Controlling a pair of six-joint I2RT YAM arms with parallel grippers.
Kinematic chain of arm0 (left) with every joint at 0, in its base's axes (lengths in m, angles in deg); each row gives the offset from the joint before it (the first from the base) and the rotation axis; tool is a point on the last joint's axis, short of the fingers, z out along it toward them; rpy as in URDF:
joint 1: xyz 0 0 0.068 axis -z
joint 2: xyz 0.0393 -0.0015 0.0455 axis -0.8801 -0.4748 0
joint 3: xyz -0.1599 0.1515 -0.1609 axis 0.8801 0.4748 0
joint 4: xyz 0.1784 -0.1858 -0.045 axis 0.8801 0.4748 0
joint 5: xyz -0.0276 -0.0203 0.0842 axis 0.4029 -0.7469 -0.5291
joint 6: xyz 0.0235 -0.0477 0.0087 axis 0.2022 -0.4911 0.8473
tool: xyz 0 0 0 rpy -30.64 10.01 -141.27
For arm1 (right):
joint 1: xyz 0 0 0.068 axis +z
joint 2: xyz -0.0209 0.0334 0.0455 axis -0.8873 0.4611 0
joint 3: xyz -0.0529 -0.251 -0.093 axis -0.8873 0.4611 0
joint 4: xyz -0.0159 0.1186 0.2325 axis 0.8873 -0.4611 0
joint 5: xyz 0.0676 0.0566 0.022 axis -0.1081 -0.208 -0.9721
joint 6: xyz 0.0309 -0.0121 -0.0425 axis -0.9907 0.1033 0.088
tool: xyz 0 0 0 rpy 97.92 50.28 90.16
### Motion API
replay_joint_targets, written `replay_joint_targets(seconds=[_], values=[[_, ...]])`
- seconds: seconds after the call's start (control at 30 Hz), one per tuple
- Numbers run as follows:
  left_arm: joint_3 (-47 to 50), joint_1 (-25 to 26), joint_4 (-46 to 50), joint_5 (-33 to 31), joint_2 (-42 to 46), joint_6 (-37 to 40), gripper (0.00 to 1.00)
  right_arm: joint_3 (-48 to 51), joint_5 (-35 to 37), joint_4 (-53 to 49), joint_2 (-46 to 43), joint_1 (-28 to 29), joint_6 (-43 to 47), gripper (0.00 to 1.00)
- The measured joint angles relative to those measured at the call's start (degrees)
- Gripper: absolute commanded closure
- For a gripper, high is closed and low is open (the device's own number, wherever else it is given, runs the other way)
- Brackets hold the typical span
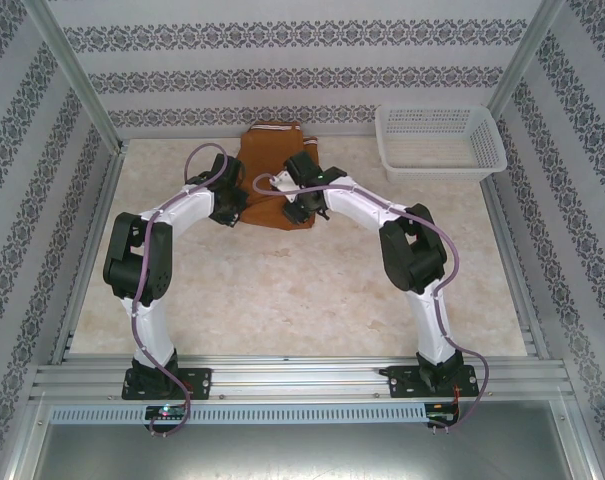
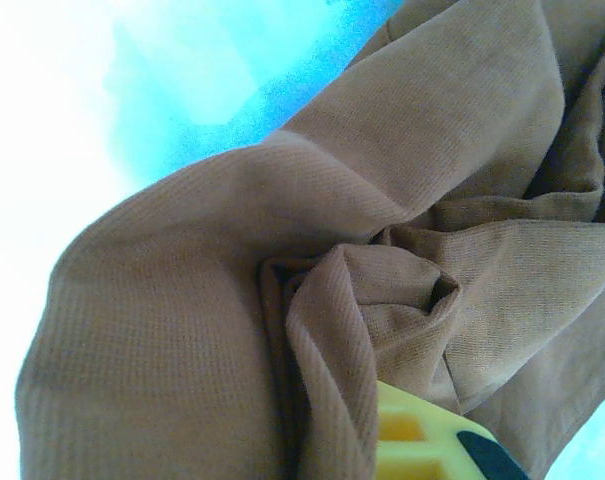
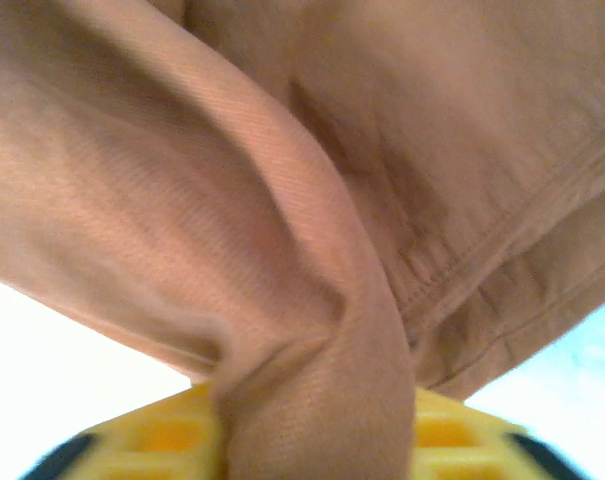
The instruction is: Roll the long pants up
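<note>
Right tool (image 3: 310, 425) pinches a fold of the long pants (image 1: 267, 152); left tool (image 1: 228, 211) under cloth, grip unclear.

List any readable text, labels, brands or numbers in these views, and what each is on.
No readable text in any view.
Rust-brown cloth long pants: no tag or print visible.
White plastic mesh basket: no label.
Grey-patterned wallpaper: ornament only, no letters.
Black arm base plates: any marking is too small to read.

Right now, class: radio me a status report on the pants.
Right end effector pinching a fold of the long pants. Left end effector in cloth, grip unclear. Basket far right, apart.
</note>
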Motion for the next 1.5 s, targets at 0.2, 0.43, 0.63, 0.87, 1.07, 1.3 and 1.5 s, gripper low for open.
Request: replay_joint_targets(seconds=[0.2, 0.43, 0.63, 0.87, 1.07, 1.3, 1.5], values=[[-1.9, -0.4, 1.7, 0.8, 0.0, 0.9, 0.00, -3.0, -6.2, -4.8, 0.0, -1.1, -3.1, 1.00], [-7.6, -0.7, 4.7, 0.3, 0.2, 2.1, 0.00, -12.8, -11.3, -13.5, 4.9, -2.8, -6.8, 1.00], [-8.3, -0.7, 7.4, -0.7, 4.0, 2.8, 0.81, -17.1, -17.6, -16.9, 11.8, -6.7, -11.5, 1.00], [-4.2, -0.1, 7.5, -0.5, 11.5, 1.9, 0.93, -22.7, -20.7, -20.9, 15.7, -9.1, -15.3, 1.00], [-1.2, 3.2, 6.8, -0.4, 11.9, -0.2, 0.92, -24.7, -20.8, -22.9, 17.4, -9.2, -16.6, 1.00], [-1.6, 7.4, 6.9, 1.2, 11.4, -2.5, 0.39, -25.5, -20.3, -24.3, 17.9, -9.9, -17.8, 1.00], [-3.8, 9.9, 13.9, -1.5, 13.7, -1.9, 0.12, -27.2, -20.7, -25.5, 19.2, -10.3, -18.0, 1.00]])
